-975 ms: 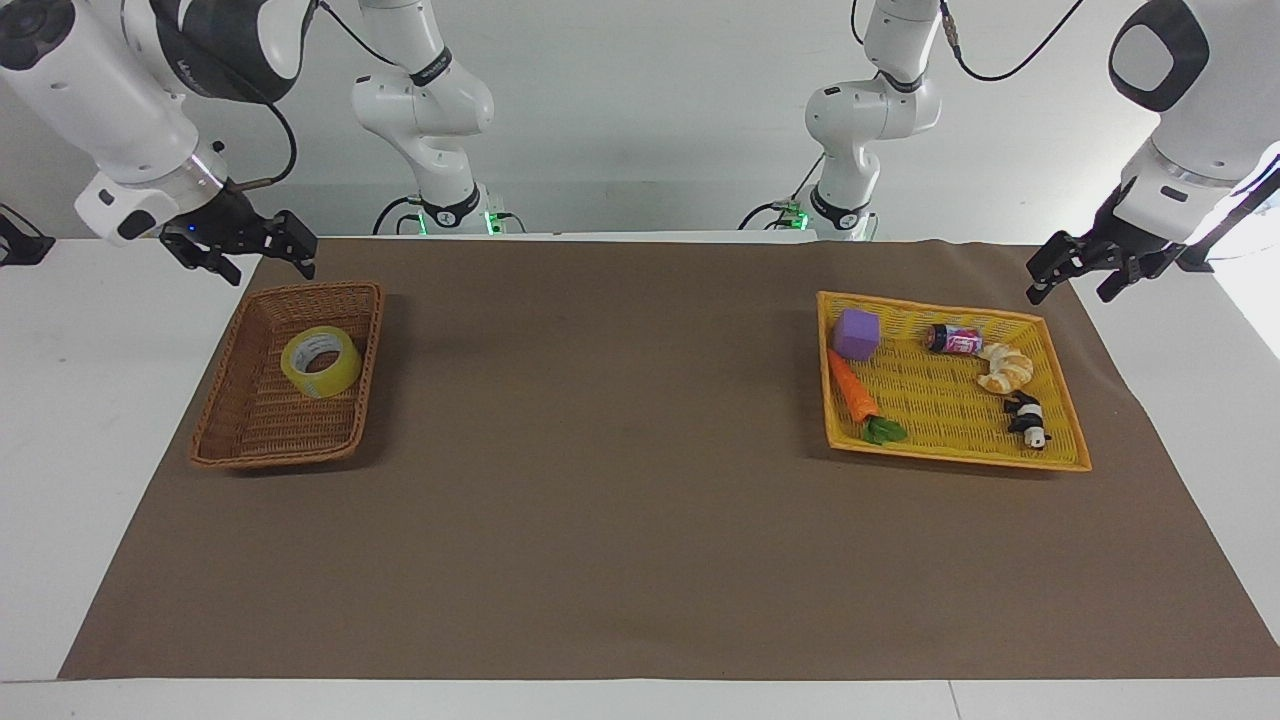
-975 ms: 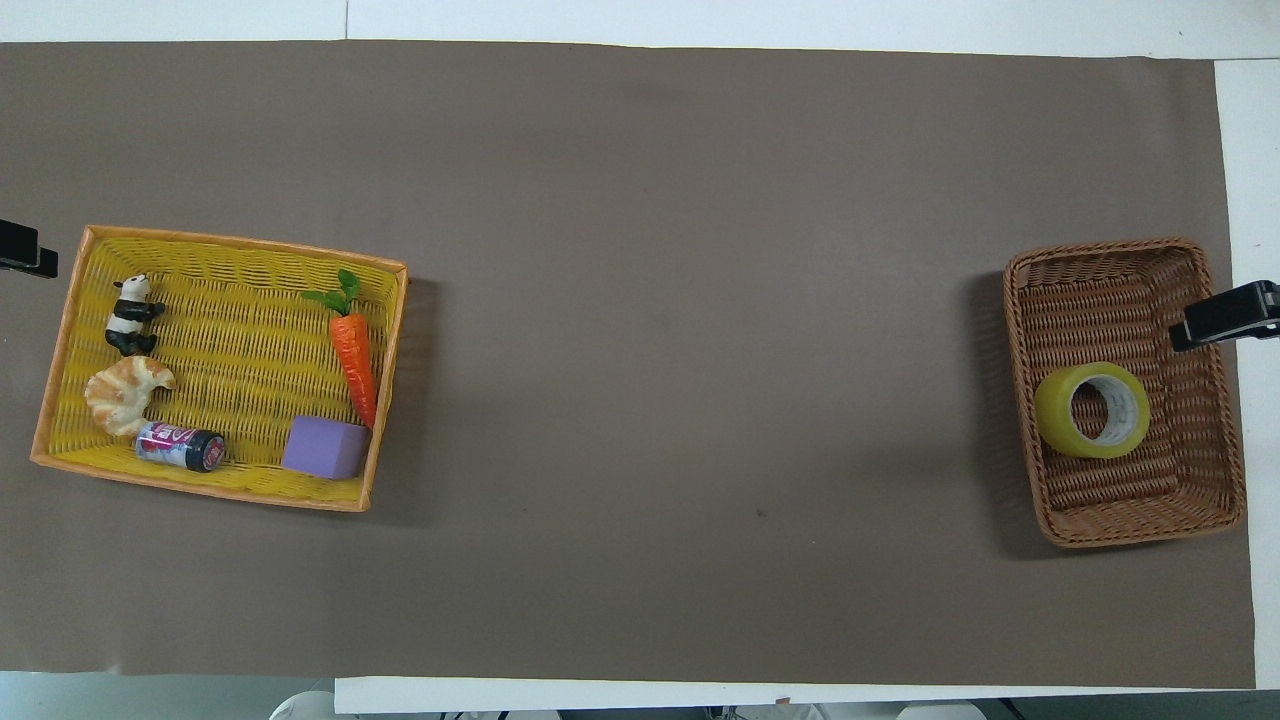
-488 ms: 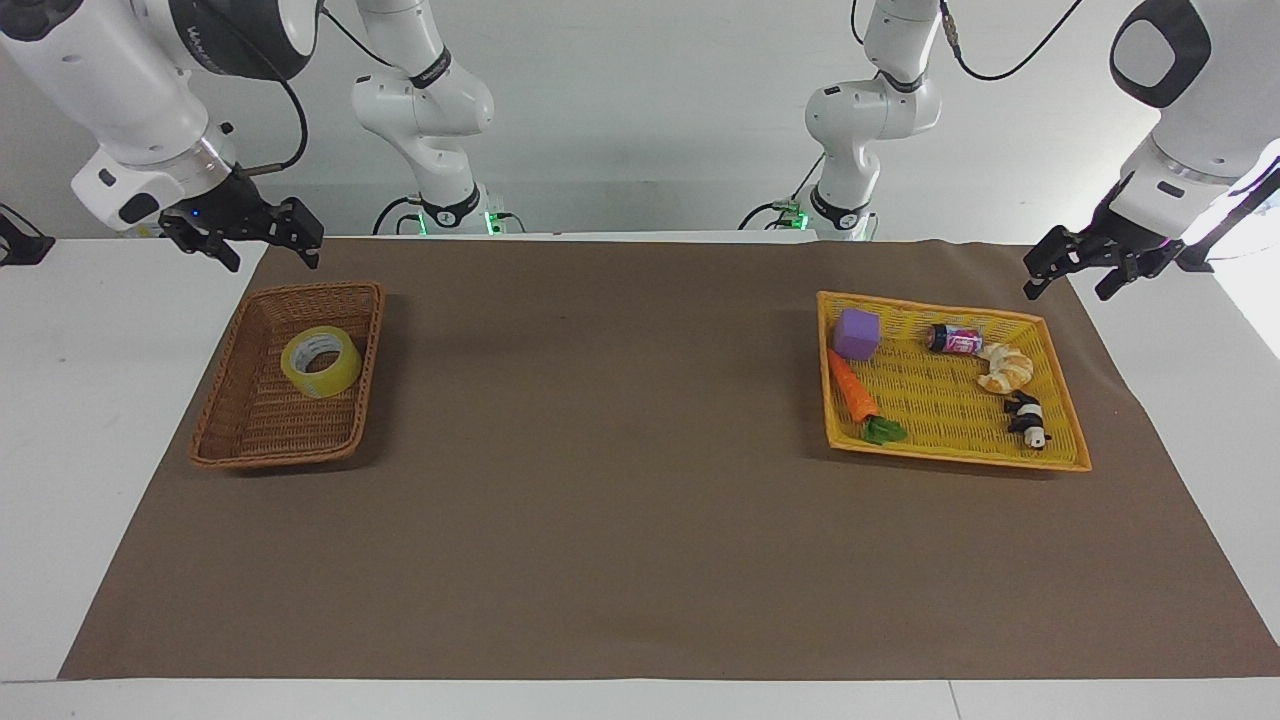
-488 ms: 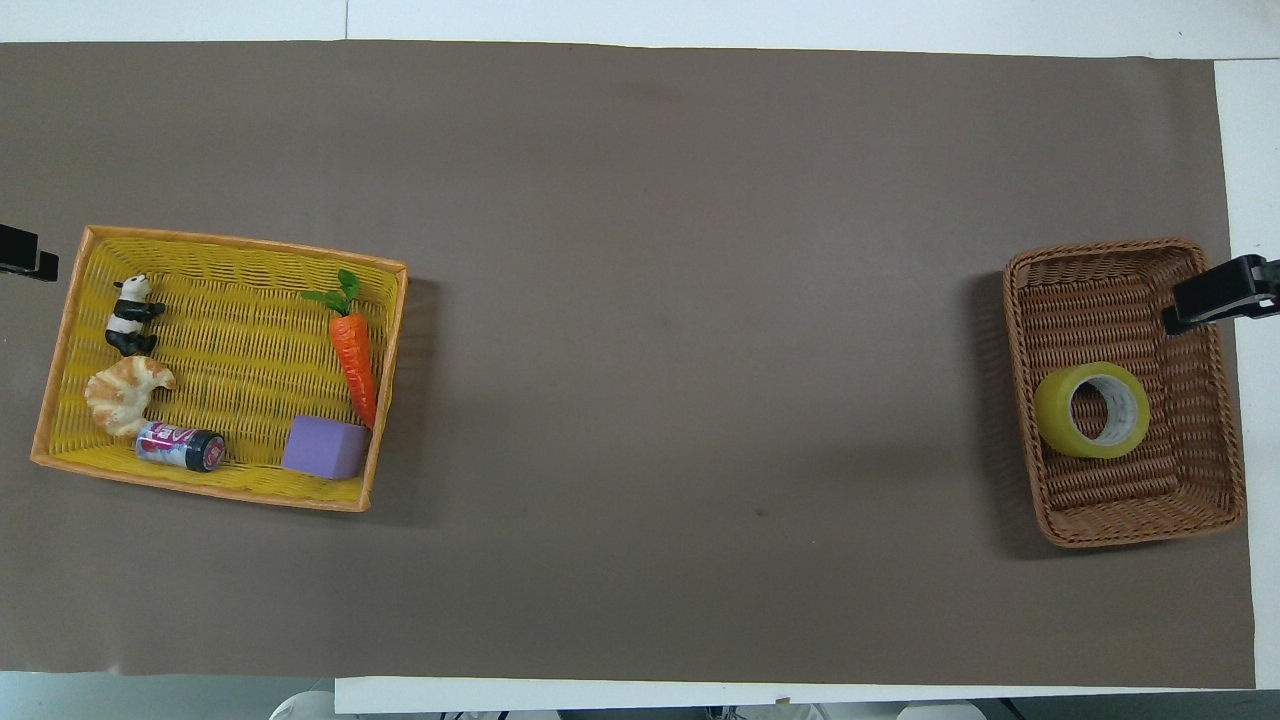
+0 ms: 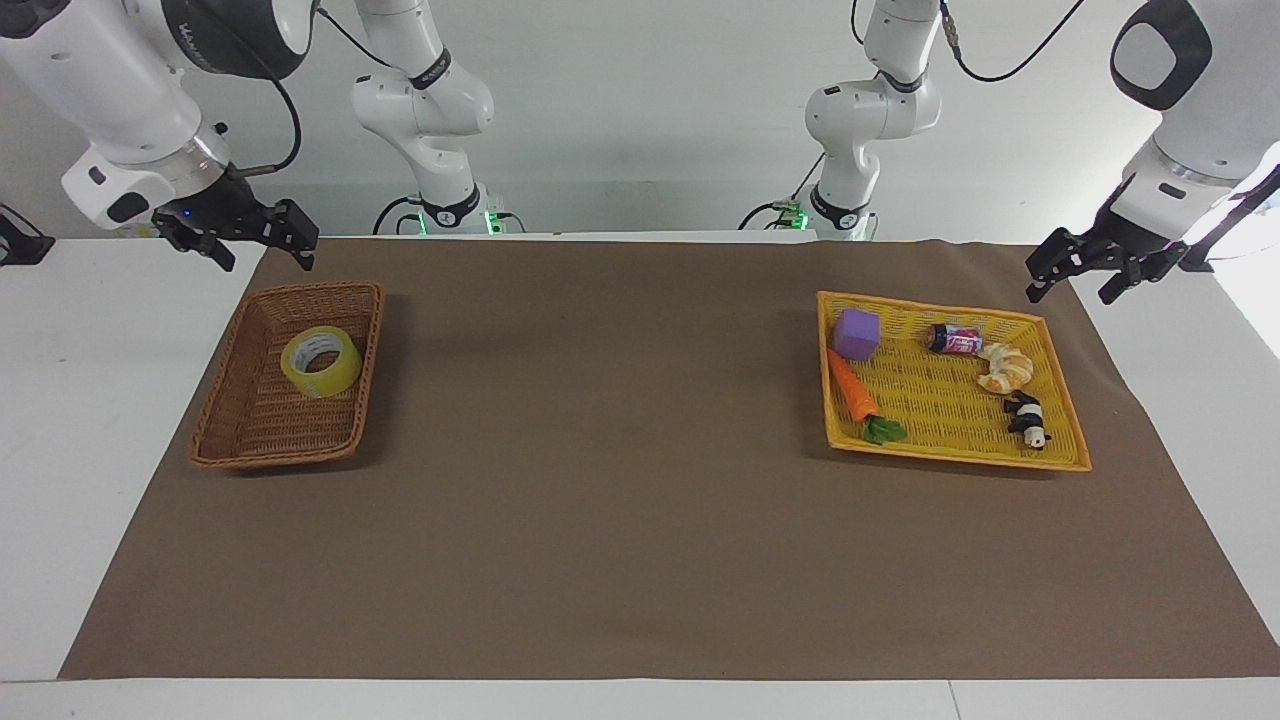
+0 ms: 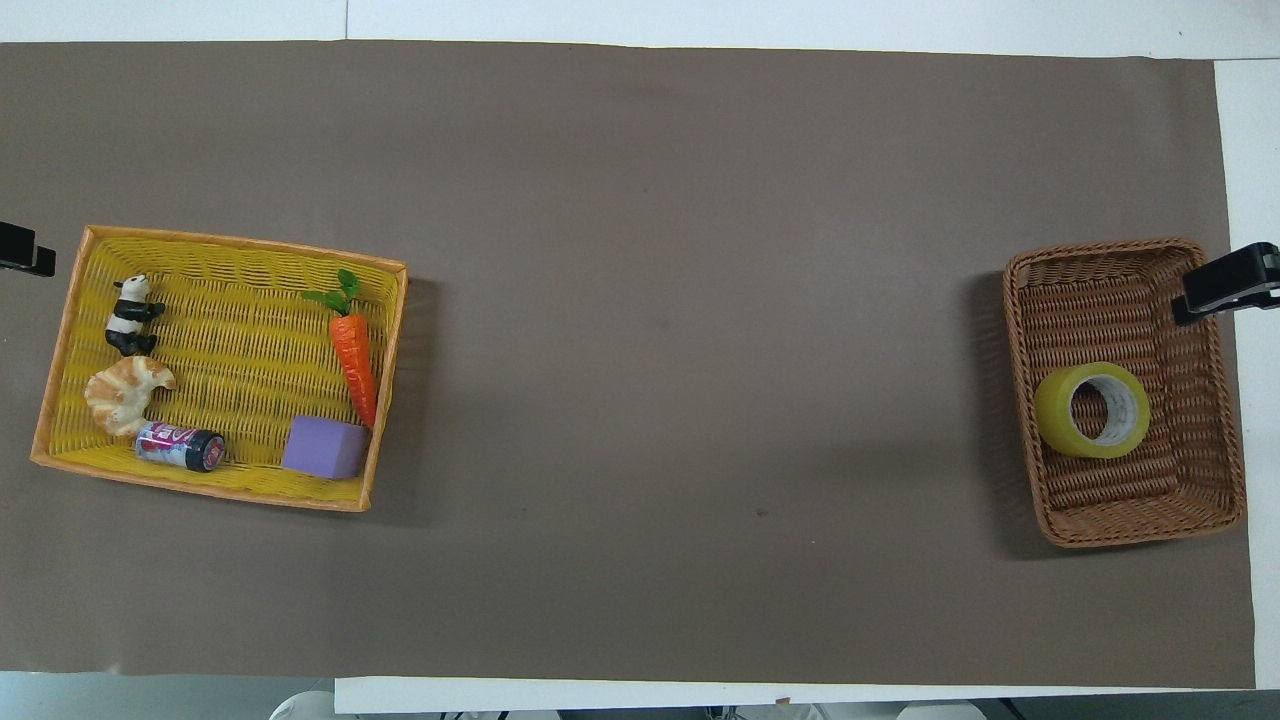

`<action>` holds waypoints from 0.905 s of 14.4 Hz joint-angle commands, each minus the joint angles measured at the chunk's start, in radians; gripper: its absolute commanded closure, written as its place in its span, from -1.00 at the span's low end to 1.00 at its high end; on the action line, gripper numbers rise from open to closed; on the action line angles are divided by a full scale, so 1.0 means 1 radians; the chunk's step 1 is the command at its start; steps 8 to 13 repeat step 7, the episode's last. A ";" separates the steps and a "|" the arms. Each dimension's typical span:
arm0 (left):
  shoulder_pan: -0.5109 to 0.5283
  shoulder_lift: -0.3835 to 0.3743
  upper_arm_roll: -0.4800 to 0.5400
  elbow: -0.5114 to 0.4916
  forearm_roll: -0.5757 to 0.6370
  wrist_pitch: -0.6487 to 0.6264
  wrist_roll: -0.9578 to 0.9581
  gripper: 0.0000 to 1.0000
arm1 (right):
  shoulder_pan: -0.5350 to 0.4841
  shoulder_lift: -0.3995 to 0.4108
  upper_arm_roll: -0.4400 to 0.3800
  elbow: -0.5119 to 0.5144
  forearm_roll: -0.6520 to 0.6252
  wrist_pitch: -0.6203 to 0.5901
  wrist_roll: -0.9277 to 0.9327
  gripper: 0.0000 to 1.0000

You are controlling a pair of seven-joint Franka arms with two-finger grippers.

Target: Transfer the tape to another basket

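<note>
Facing view: the tape (image 5: 321, 365), a glossy yellow roll with a pale core, lies tilted inside the basket (image 5: 226, 415), a brown wicker trough with sloping sides at the left of the frame. At the right of the frame sits a flat yellow woven tray (image 5: 950, 455) holding a purple cube (image 5: 857, 333), a ribbed orange carrot (image 5: 853, 390), a small can (image 5: 954, 339) on its side, a croissant (image 5: 1004, 368) and a panda figure (image 5: 1028, 419). Both containers rest on a brown mat that covers the white table (image 5: 60, 400). The right pincer (image 5: 262, 247) hangs at upper left, over the mat's edge above the basket, fingers spread apart and empty. The left pincer (image 5: 1074, 280) hangs at upper right, over the mat's corner above the tray, fingers likewise apart and empty.

Overhead view: the basket (image 6: 1020, 330) is at the right edge, the tape (image 6: 1058, 420) in its lower half, its hollow core facing up. One black fingertip of the right pincer (image 6: 1225, 283) shows over the basket's upper right rim. The tray (image 6: 220, 255) is at the left, its five things spread along the sides; a tip of the left pincer (image 6: 25, 249) shows at the frame's left edge.
</note>
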 commanded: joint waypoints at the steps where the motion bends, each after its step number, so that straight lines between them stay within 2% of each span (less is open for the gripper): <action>1: 0.012 -0.003 0.003 -0.011 -0.001 0.011 0.013 -1.00 | -0.011 0.001 0.007 0.015 -0.016 -0.016 0.018 -1.00; 13: -0.003 -0.003 0.000 -0.014 -0.001 0.010 0.013 -1.00 | -0.010 -0.001 0.007 0.016 -0.019 -0.015 0.040 -1.00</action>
